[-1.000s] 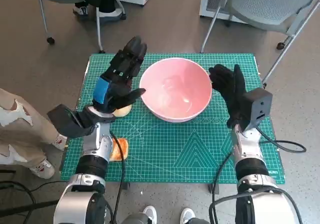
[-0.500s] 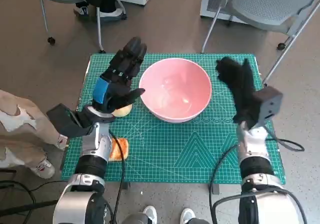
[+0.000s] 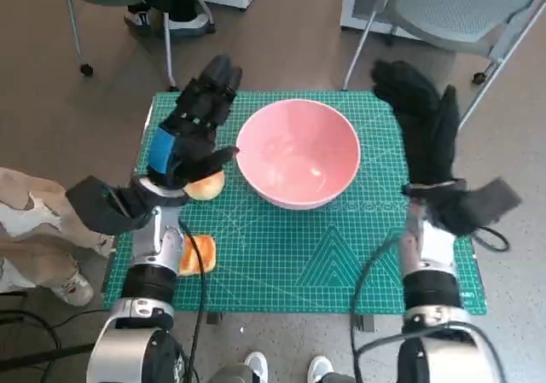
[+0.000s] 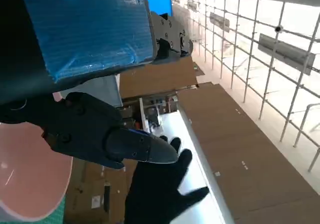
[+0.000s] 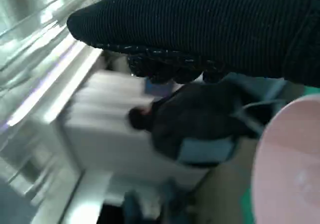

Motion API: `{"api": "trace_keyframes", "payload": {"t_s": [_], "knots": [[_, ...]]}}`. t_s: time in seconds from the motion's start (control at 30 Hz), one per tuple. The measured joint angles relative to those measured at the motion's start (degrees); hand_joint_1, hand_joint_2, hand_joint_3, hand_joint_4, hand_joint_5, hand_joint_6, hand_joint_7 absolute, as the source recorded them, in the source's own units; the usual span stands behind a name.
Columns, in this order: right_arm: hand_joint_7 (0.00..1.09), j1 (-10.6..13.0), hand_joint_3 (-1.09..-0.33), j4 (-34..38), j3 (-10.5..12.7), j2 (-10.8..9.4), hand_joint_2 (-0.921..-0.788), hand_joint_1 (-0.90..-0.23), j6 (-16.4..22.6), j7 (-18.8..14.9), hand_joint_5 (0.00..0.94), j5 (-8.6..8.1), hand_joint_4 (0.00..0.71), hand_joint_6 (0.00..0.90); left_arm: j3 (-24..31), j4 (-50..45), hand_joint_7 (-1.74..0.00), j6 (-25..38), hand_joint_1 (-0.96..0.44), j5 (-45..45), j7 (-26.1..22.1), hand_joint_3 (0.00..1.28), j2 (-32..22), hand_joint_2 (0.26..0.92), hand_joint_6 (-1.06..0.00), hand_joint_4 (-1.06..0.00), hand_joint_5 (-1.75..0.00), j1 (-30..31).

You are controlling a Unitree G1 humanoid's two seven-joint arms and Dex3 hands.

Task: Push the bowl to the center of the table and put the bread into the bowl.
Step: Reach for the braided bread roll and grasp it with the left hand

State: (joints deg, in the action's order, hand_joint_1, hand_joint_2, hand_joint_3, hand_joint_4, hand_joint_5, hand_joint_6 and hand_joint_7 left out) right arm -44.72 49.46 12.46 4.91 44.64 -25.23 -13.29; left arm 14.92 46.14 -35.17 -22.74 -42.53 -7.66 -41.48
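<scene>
From the head view I see the pink bowl (image 3: 299, 153) on the green cutting mat (image 3: 341, 246), about mid-table. My left hand (image 3: 192, 131) hovers beside the bowl's rim, fingers spread, holding nothing. A bread roll (image 3: 206, 185) lies just under it; a toast slice (image 3: 197, 255) sits nearer the mat's edge. My right hand (image 3: 422, 118) is raised beside the bowl, fingers apart, empty.

Left wrist view: bowl rim and the gloved hand, splayed.

Right wrist view: glove, a blurred person (image 5: 192, 126), bowl edge.

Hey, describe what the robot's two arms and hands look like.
The left robot hand is black with blue tape across its back. The right robot hand wears a black knitted glove. Both forearms are pale silver-grey with black camera boxes at the wrists and black cables trailing.
</scene>
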Motion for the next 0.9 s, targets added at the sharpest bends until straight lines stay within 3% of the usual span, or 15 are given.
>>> {"api": "trace_keyframes", "payload": {"t_s": [0.2, 0.33, 0.5, 0.6, 0.9], "knots": [[0.16, 1.06, -0.795, -2.42, -1.68, -0.17, -0.921, -0.661, 1.28, -0.37, 0.003, 0.14, 0.204, 0.202, -0.18, -1.48, -0.02, 0.24, -0.54, 0.10, 0.40, 0.15, -0.38, 0.921, -0.28, -0.07, 0.00, 0.88], [0.17, 1.15, -0.790, -3.19, -2.32, -0.17, -0.921, -0.662, 1.42, -0.67, 0.004, 0.10, 0.207, 0.201, -0.82, -5.38, 0.00, 1.18, -0.52, 1.29, 0.67, 0.06, -2.05, 0.897, -0.23, -0.06, 0.00, 2.86], [0.17, 1.31, -0.789, -3.77, -2.73, -0.19, -0.921, -0.656, 1.45, -0.66, 0.005, 0.08, 0.211, 0.200, -3.12, -15.81, 0.00, 7.32, -0.49, 8.40, -0.08, 0.01, -10.66, 0.781, -0.14, -0.01, 0.00, 7.14], [0.18, 1.31, -0.791, -4.16, -2.73, -0.09, -0.921, -0.654, 1.46, -0.66, 0.005, 0.05, 0.211, 0.199, -3.24, -22.25, -0.03, 12.16, -0.41, 13.16, -1.17, 0.00, -17.10, 0.714, -0.19, -0.04, -0.02, 9.78], [0.19, 1.33, -0.793, -6.04, -2.80, -0.01, -0.921, -0.653, 1.32, -0.65, 0.004, -0.02, 0.211, 0.194, 0.91, -40.31, -0.08, 23.56, -0.36, 20.55, -1.20, 0.00, -29.95, 0.693, -0.27, -0.10, -0.05, 19.84]]}}
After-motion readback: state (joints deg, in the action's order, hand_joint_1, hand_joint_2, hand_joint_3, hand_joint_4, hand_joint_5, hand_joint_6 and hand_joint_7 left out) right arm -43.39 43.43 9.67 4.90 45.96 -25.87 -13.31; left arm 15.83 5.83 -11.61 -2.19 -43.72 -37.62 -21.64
